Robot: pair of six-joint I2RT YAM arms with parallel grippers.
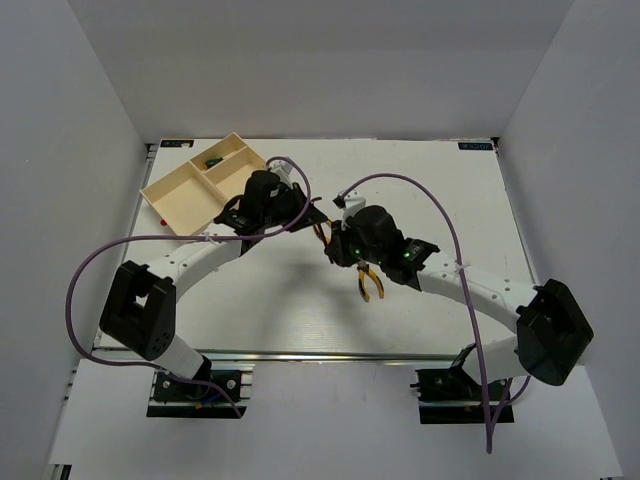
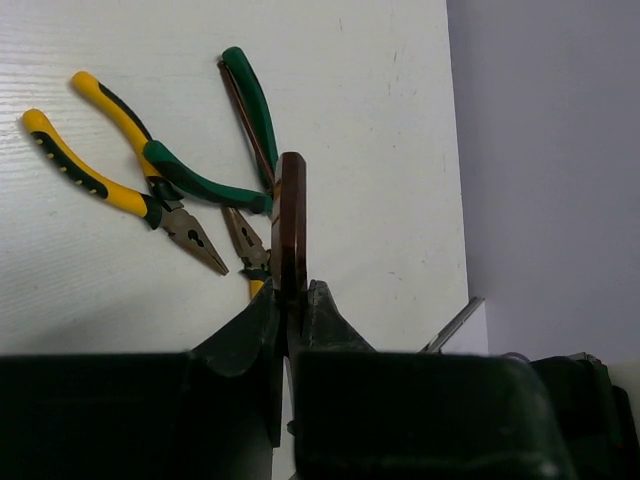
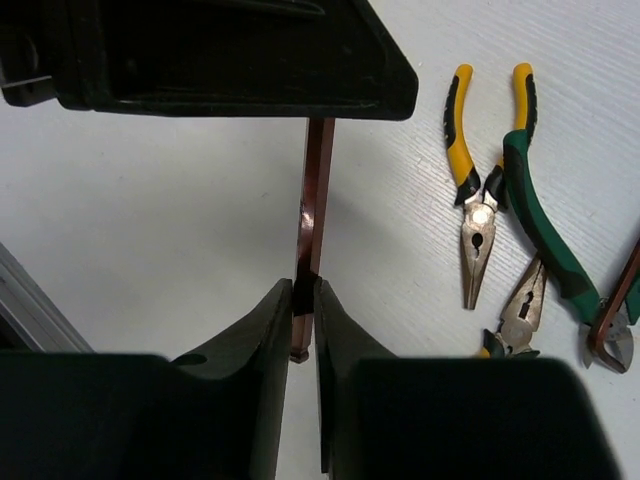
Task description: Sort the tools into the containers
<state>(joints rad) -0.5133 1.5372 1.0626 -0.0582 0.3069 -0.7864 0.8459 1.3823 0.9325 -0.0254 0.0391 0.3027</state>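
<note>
Left wrist view: the left gripper (image 2: 292,300) is clamped on a thin brown rod (image 2: 291,220) over the table (image 2: 380,120). The right gripper (image 3: 303,305) brackets its other end, grip unclear. Only a small green piece (image 1: 212,161) shows in the tray (image 1: 165,200); yellow-handled pliers (image 2: 110,165) and green-handled pliers (image 2: 205,185) await sorting.

Bright, even overhead light, soft shadows; glare streaks the brown rod (image 3: 305,225); wrist-view foregrounds dark, blurred
</note>
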